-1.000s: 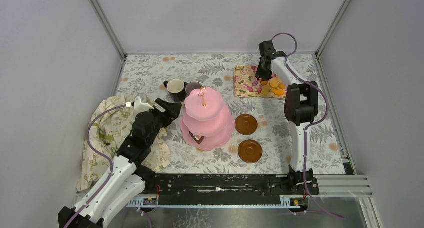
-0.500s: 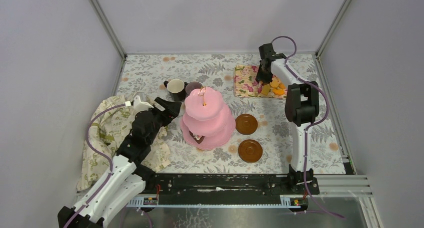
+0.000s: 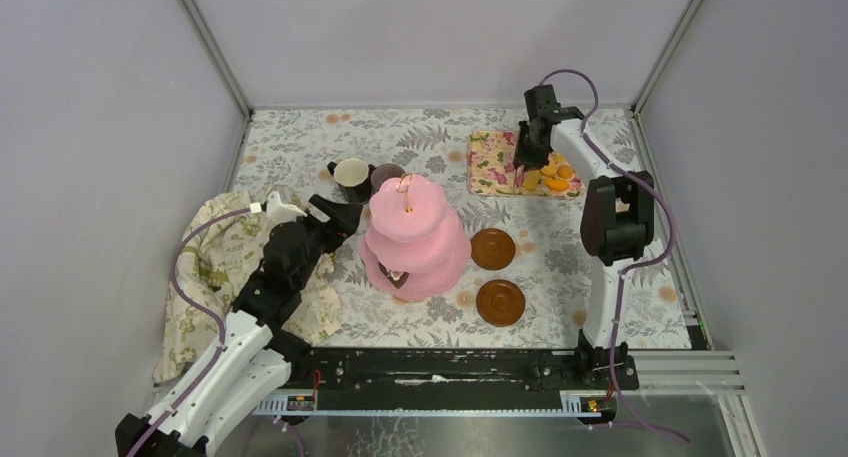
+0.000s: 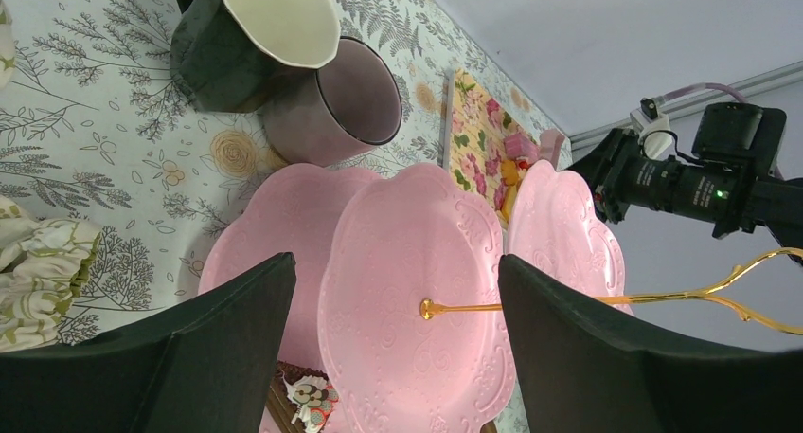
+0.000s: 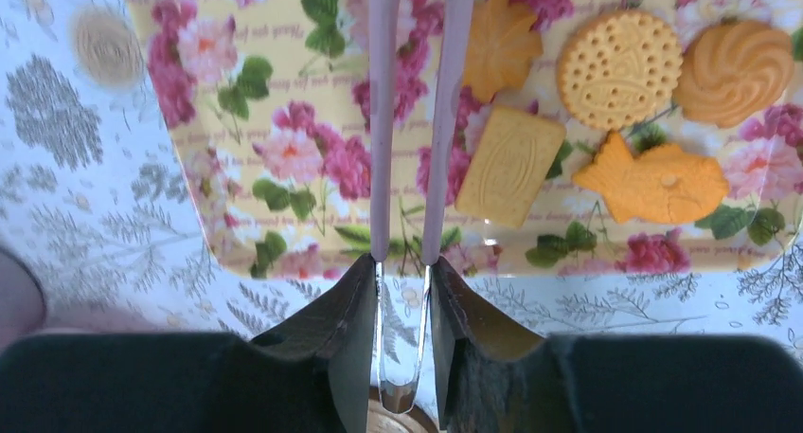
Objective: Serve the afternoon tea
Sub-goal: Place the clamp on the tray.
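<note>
The step in hand looks like loading the stand: fetching biscuits from the floral tray (image 5: 284,196) at the 1 o'clock corner of the tabletop (image 3: 300,137).

The right pincer (image 5: 402,267) is pinching a pair of mauve tongs (image 5: 383,120) near their metal hinge. The arms reach out over the tray, almost parallel with a narrow gap. Their tips run off the top of the wrist view, so I cannot tell whether they hold anything. Just to the tongs' 3 o'clock lie a rectangular biscuit (image 5: 511,165) and a leaf-shaped one (image 5: 502,45). Farther out that way are a round dotted biscuit (image 5: 618,68), a swirled one (image 5: 737,70) and a fish-shaped one (image 5: 653,182).

The pink three-tier cake stand (image 3: 415,237) stands mid-tabletop. A dark sweet (image 3: 395,275) sits on its bottom tier, and the upper tiers look bare. Two dark mugs (image 3: 352,177) huddle at its 11 o'clock. One brown saucer (image 3: 493,248) lies at its 3 o'clock and a second saucer (image 3: 500,302) at 4 o'clock, both bare.

The left pincer (image 3: 338,213) is spread wide and holds nothing, at the stand's 9 o'clock, over the edge of the leaf-print cloth (image 3: 215,257).

The next move probably calls for squeezing the tongs on a single biscuit and lifting it clear of its neighbours. It would then be carried toward 7 o'clock to a bare tier, avoiding the gold loop handle (image 3: 405,183).
</note>
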Robot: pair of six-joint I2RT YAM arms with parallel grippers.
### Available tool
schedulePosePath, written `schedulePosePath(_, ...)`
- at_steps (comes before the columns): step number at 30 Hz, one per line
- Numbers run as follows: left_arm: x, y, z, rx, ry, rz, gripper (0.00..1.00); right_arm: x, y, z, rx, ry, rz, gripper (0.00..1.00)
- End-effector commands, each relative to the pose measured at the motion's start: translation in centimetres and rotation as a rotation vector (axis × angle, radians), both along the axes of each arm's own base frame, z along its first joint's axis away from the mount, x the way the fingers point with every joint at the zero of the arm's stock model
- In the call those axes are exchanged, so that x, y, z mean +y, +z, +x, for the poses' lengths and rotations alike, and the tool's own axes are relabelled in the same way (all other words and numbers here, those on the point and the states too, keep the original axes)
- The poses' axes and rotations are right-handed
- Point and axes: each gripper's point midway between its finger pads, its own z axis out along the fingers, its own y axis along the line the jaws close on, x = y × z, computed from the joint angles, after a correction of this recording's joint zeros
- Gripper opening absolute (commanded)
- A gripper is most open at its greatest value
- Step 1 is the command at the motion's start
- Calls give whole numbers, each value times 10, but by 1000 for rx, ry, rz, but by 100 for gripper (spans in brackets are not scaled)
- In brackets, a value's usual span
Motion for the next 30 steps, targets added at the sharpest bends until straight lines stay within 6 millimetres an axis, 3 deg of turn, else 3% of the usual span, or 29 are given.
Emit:
schedulePosePath(1, -4, 17, 3, -54, -9, -18, 86, 16, 16, -36, 24, 179, 1, 31)
schedulePosePath(6, -4, 15, 4, -54, -10, -23, 86, 29, -3, -66, 65, 277, -28, 32)
schedulePosePath(10, -5, 15, 4, -52, -13, -24, 86, 49, -9, -71, 68, 354, -71, 32)
schedulePosePath(17, -4, 15, 2, -51, -10, -26, 86, 60, -4, -37, 28, 368, -146, 33)
schedulePosePath(30, -5, 11, 6, -35, -10, -17, 86, 57, -36, 6, 44, 385, -259, 35)
